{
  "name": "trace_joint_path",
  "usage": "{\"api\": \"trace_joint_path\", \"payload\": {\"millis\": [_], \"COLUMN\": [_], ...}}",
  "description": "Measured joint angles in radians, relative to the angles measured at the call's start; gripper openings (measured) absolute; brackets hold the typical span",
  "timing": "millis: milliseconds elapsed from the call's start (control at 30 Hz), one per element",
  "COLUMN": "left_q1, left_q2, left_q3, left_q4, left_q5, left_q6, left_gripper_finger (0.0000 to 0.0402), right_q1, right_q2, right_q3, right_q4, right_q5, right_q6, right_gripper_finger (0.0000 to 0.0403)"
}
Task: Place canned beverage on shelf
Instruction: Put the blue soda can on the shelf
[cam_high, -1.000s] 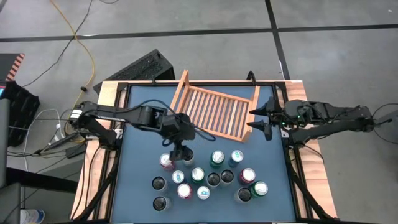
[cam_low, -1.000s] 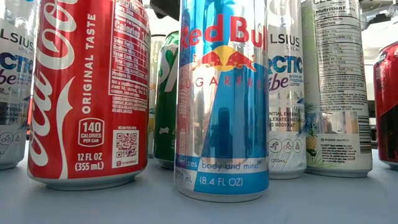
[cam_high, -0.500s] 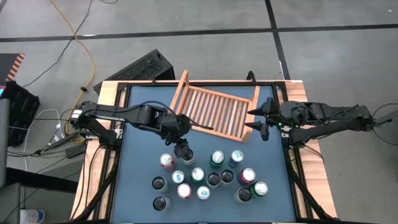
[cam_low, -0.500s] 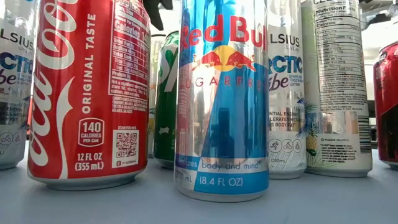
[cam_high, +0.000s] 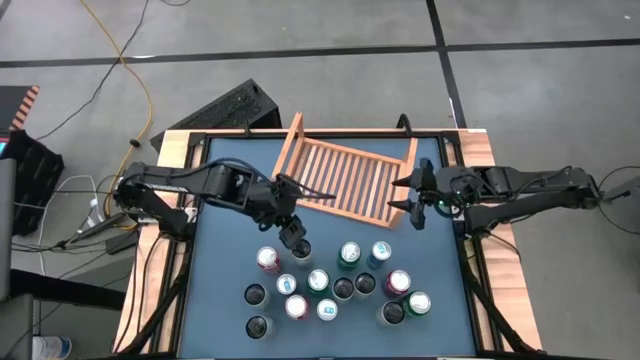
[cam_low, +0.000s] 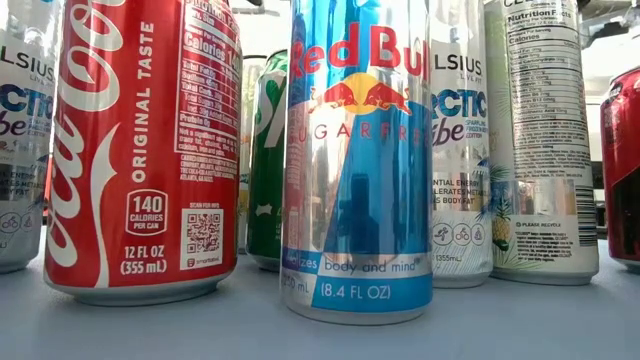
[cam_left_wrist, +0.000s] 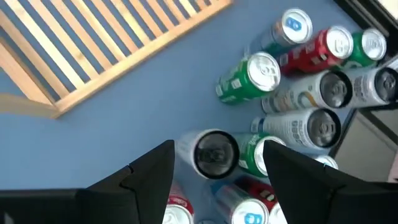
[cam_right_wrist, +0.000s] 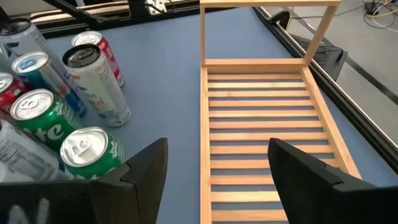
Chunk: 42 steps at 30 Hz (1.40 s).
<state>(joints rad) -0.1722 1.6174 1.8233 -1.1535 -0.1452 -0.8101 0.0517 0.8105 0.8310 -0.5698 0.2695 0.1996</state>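
— Where is the shelf (cam_high: 345, 178) right now?

— At the back of the blue table (cam_high: 225, 300), lying at a slight angle. It is a light wooden rack with a slatted base and raised boards at both ends, and nothing stands on it.

— And the cans?

— Clustered on the mat in front of it, all upright. From table height a red cola can (cam_low: 140, 150) and a blue and silver energy drink can (cam_low: 358, 160) fill the foreground, with a green can (cam_low: 265, 160) behind them and tall white cans to the sides.

— What is the left gripper (cam_high: 292, 238) doing?

— It hangs over the back edge of the cluster, just in front of the shelf's near rail. Its wrist camera looks down between its two dark fingers (cam_left_wrist: 149, 171) at the dark top of a silver can (cam_left_wrist: 214, 152). The fingers stand apart above that can's top — spread, with nothing clamped between them.

— Does it touch the can?

— No; a gap shows on each side of the can.

— And the right gripper (cam_high: 412, 197)?

— It sits at the right end of the shelf, beside the raised end board, well apart from the cans. Its fingers (cam_right_wrist: 146, 165) are also spread, holding nothing, and its camera looks along the slats.
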Motion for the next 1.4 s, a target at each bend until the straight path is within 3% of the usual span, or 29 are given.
{"api": "trace_joint_path", "payload": {"millis": [300, 500, 833, 1067, 1400], "left_q1": [-0.010, -0.020, -0.051, -0.090, -0.103], "left_q2": [0.020, 0.019, 0.009, -0.026, -0.089], "left_q3": [0.093, 0.233, 0.413, 0.473, 0.473], "left_q4": [-0.035, -0.206, -0.416, -0.416, -0.418], "left_q5": [0.104, 0.041, 0.024, 0.006, -0.099], "left_q6": [0.033, 0.106, 0.181, 0.250, 0.269], "left_gripper_finger": [0.0233, 0.0233, 0.0233, 0.0233, 0.0233], "right_q1": [0.060, 0.152, 0.298, 0.339, 0.341], "right_q2": [0.042, 0.166, 0.454, 0.614, 0.759], "right_q3": [0.088, 0.232, 0.455, 0.560, 0.561], "right_q4": [-0.086, -0.291, -0.394, -0.489, -0.562], "right_q5": [-0.028, -0.010, -0.038, -0.039, -0.101], "right_q6": [-0.048, -0.051, 0.001, 0.136, 0.203], "right_gripper_finger": [0.0265, 0.0265, 0.0265, 0.0265, 0.0265]}}
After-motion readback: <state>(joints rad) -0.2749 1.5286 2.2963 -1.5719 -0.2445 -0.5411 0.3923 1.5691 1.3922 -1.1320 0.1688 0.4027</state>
